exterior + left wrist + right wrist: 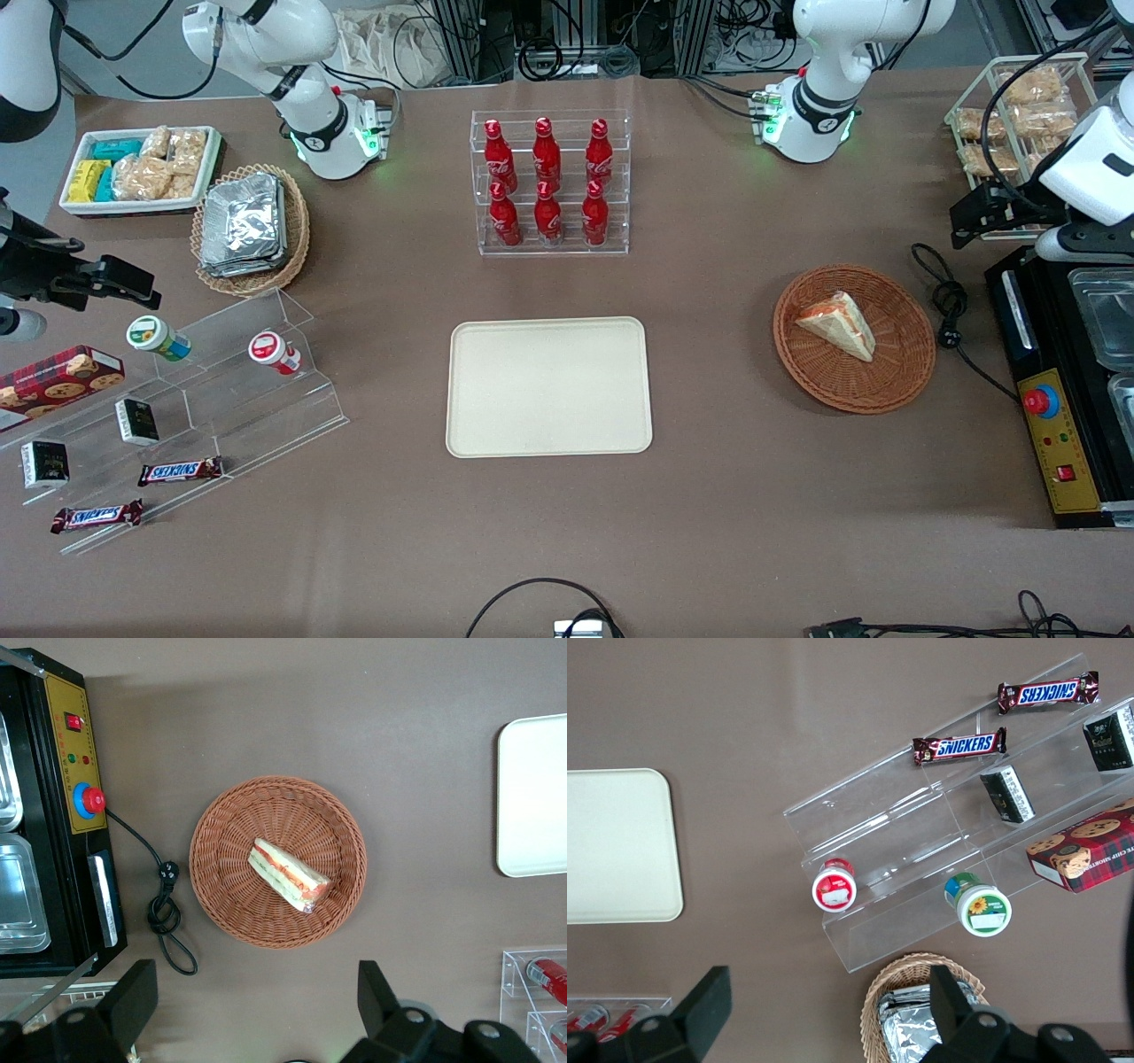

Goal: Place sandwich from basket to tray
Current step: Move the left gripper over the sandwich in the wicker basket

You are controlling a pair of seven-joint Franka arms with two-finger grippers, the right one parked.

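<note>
The sandwich, a wrapped white wedge with orange and green layers, lies in the round reddish-brown basket. The cream tray lies flat at mid-table, toward the parked arm's end from the basket, with nothing on it. My left gripper hangs well above the table toward the working arm's end, farther from the front camera than the basket. It is open, its two black fingers wide apart with only bare table between them, clear of the basket.
A black machine with a red button stands beside the basket at the working arm's end, its cord and plug between them. A clear rack of red bottles stands farther back than the tray. A wire rack of bagged snacks sits at the back.
</note>
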